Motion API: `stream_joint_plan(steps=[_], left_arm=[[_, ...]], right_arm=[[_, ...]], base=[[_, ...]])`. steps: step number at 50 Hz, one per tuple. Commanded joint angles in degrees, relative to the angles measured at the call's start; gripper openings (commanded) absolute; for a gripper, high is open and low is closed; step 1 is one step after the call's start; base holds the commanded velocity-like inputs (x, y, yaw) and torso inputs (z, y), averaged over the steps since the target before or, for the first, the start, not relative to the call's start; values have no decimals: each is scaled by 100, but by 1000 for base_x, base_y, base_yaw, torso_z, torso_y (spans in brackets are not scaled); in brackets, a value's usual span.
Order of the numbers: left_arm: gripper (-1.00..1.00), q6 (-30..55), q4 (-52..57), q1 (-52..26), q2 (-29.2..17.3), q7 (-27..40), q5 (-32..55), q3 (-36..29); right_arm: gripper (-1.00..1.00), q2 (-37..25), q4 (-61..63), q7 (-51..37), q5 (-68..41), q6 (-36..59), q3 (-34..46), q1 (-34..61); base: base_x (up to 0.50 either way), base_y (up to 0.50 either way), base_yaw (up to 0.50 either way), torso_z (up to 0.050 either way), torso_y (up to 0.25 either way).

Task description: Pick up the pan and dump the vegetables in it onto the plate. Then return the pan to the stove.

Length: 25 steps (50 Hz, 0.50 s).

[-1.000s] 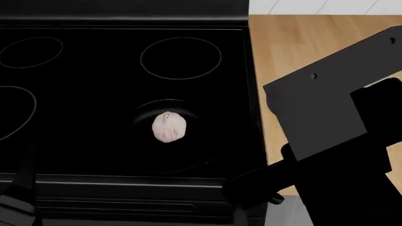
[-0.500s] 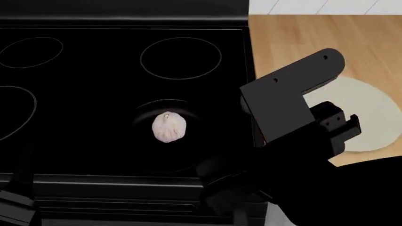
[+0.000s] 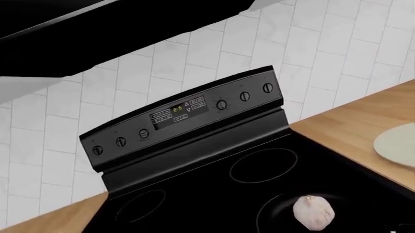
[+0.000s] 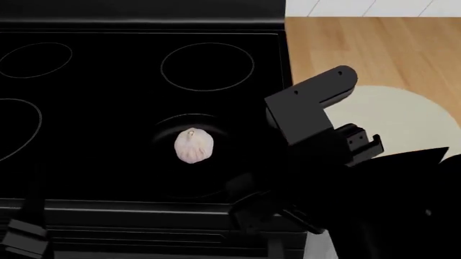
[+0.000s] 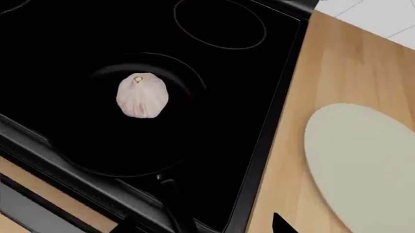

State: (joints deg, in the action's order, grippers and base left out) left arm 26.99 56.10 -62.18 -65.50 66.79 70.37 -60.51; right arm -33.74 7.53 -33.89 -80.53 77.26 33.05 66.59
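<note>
The right gripper (image 4: 263,208) hung low over the stove's front edge, just right of the pan; its dark fingers blended into the black surfaces, but they were spread apart. The right arm (image 4: 317,116) rose behind it, across the seam between cooktop and counter. In the right wrist view two small dark tips showed at the frame's edge, spread apart on either side of the pan's handle. The left gripper (image 4: 21,237) showed only as a dark shape at the stove's front left corner, its fingers' state unreadable.

The pan (image 5: 139,121) sat on the stove (image 4: 108,108) at the front right burner, its handle (image 5: 170,201) pointing toward the front edge. The garlic (image 4: 193,145) lay inside the pan. The plate (image 5: 363,160) rested on the wooden counter (image 4: 374,48) right of the stove, partly hidden by the arm in the head view.
</note>
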Motion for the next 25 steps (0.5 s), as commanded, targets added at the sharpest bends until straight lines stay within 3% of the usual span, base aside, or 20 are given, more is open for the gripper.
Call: stream_joint_plan(steps=[1, 12, 25], left_arm=[[100, -25, -36, 87, 43, 13, -110, -54], [100, -42, 33, 80, 18, 35, -137, -42], [100, 173, 191, -165, 120, 237, 60, -18]], right_arm=[[100, 338, -937, 1175, 1238, -401, 900, 170], [100, 828, -1573, 1597, 1671, -446, 1560, 243], [100, 722, -2135, 2061, 1978, -892, 1820, -86]], base=[[0, 0, 0, 0, 0], [0, 0, 0, 0, 0], [0, 0, 0, 0, 0]])
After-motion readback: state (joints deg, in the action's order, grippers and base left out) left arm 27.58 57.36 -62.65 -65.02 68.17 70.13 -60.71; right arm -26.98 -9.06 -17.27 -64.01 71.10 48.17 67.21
